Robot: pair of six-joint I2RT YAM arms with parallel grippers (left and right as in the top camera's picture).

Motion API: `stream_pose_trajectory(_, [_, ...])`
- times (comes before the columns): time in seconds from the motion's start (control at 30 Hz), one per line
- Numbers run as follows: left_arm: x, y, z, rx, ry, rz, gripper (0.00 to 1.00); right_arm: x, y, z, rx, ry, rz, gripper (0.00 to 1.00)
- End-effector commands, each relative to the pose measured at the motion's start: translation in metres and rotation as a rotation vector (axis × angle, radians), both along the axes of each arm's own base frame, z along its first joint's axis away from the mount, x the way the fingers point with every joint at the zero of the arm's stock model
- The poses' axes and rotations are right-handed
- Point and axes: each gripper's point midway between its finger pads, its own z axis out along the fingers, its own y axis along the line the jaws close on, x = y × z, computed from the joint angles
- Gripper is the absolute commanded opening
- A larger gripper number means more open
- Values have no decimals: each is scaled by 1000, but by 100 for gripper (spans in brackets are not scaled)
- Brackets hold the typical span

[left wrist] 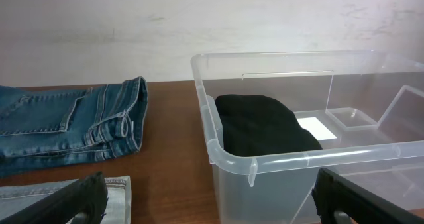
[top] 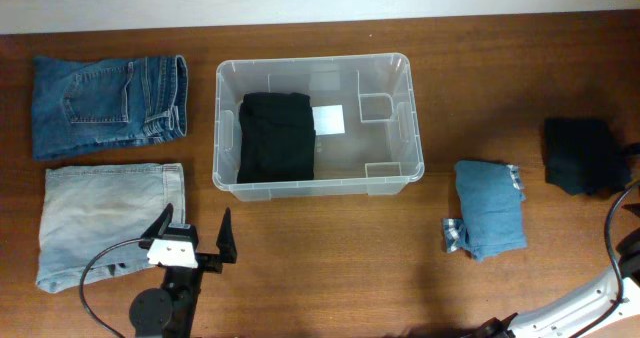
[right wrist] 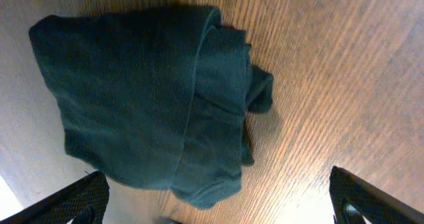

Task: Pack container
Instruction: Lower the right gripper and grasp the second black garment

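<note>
From overhead, the container [top: 316,186] sat mid-table with 1 black garment [top: 277,136] folded against its left end, beside the white label [top: 328,120]; the rest of its floor was bare. Dark jeans [top: 108,103] and pale jeans [top: 108,221] lay to its left, a blue garment [top: 490,208] and a dark garment [top: 582,155] to its right, all 4 outside it. The left gripper [top: 196,223] hovered near the table's front edge, just beside the pale jeans, jaws spread and empty. In the left wrist view, the container's near corner filled the right half with the black garment inside, the dark jeans lay beyond on the table, and the fingers [left wrist: 79,197] stood wide apart, holding nothing. In the right wrist view, the right gripper [right wrist: 215,184] hung over the dark garment, fingers parted and apparently clear of it. Packing looked early, with 1 item of 5 in. The next move probably called for the right gripper to drop, pinch the dark garment across its folded thickness so the layers held together, and carry it over the rim into the bare right portion.
</note>
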Motion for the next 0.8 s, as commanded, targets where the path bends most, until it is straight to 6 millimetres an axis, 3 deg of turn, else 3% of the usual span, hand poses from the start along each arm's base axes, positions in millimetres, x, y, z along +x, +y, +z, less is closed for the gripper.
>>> stream_pose_trajectory(0.0, [0,2,-1,15,-2,9,99,4,3,-4,-14,-25,46,99])
stream_pose_trajectory(0.4, [0,2,-1,15,-2,8,99,44,21,-11,-59,-59,134,99])
stream_pose_trajectory(0.77, [0,2,-1,15,-2,8,99,41,23,-15,-48,-13,85,99])
